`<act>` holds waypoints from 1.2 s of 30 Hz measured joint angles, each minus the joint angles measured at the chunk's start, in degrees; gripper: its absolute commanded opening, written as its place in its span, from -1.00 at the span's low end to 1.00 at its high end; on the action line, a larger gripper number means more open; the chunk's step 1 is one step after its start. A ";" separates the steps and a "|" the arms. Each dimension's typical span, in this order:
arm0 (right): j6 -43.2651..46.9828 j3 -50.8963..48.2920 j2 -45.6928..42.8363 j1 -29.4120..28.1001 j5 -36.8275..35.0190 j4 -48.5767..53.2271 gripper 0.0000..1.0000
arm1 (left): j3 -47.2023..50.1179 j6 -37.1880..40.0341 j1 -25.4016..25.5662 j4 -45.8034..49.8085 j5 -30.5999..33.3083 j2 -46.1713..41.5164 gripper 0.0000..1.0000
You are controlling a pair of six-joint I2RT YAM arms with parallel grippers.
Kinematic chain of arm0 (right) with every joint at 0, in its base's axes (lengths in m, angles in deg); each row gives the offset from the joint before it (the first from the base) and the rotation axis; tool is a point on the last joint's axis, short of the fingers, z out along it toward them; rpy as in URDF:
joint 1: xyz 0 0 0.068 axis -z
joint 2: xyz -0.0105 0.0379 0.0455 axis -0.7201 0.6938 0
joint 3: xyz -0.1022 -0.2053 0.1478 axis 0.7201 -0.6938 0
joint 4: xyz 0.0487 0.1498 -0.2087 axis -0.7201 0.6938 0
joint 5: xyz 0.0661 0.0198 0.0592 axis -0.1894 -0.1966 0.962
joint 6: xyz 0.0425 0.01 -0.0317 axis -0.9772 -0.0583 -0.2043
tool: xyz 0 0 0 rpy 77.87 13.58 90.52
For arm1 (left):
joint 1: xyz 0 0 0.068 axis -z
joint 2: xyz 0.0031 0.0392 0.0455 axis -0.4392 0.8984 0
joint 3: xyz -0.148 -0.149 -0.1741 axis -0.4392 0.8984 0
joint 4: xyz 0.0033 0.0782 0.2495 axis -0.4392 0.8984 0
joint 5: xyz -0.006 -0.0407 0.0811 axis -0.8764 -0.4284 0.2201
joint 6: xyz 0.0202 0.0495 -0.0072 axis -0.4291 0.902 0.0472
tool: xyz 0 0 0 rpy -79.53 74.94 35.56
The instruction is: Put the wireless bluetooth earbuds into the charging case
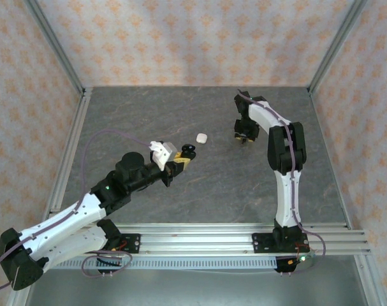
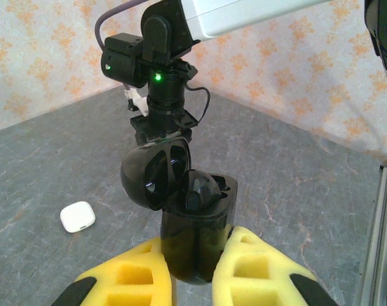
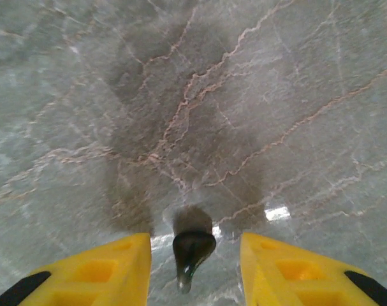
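Observation:
My left gripper (image 2: 193, 258) is shut on the lower body of a black charging case (image 2: 194, 226), holding it upright above the table. Its lid (image 2: 148, 173) is hinged open to the left, and one black earbud (image 2: 203, 188) sits in a slot. From above, the case (image 1: 188, 152) shows at the left gripper's (image 1: 182, 162) tip. My right gripper (image 3: 194, 241) is low over the table, open, its yellow fingers (image 3: 113, 268) on either side of a black earbud (image 3: 192, 250) lying on the surface, with a gap on each side. The right gripper (image 1: 243, 138) points down at the centre right.
A small white closed case (image 1: 202, 138) (image 2: 77, 216) lies on the grey marbled table (image 1: 180, 115) between the two grippers. The right arm's wrist (image 2: 160, 83) stands well to the right of the black case. Patterned walls and metal rails (image 1: 72, 159) bound the table.

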 measured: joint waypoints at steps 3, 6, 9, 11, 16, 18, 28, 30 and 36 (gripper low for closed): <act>0.24 0.46 0.70 0.11 0.48 0.09 -0.31 | 0.00 0.00 0.00 0.02 0.00 0.13 -1.00; 0.33 0.48 0.70 0.17 0.96 0.00 -0.44 | 0.00 0.00 0.00 0.02 0.02 0.13 -1.00; 0.31 0.13 0.70 0.17 1.84 -0.46 -0.56 | 0.00 0.00 0.00 0.02 0.02 0.13 -1.00; 0.31 -0.15 0.55 0.17 2.01 -0.74 -0.62 | 0.00 0.00 0.00 0.04 0.02 0.15 -1.00; 0.24 -2.56 -1.05 0.39 2.67 -2.62 -0.71 | 0.00 -0.02 0.00 0.11 0.02 0.39 -1.00; 0.09 -4.13 -2.12 0.50 3.13 -3.72 -0.74 | 0.00 -0.02 0.00 0.13 0.02 0.39 -1.00; -3.23 -20.11 -18.36 0.46 9.53 -9.18 -0.83 | 0.00 -0.04 0.00 0.11 0.52 0.20 -1.00; -4.17 -22.12 -23.78 0.17 9.57 -10.49 -0.84 | 0.00 -0.04 0.00 -0.09 0.63 0.11 -1.00; -6.64 -26.45 -40.74 -3.10 7.98 -12.85 -0.84 | 0.00 -0.02 0.00 -2.43 1.14 0.11 -1.00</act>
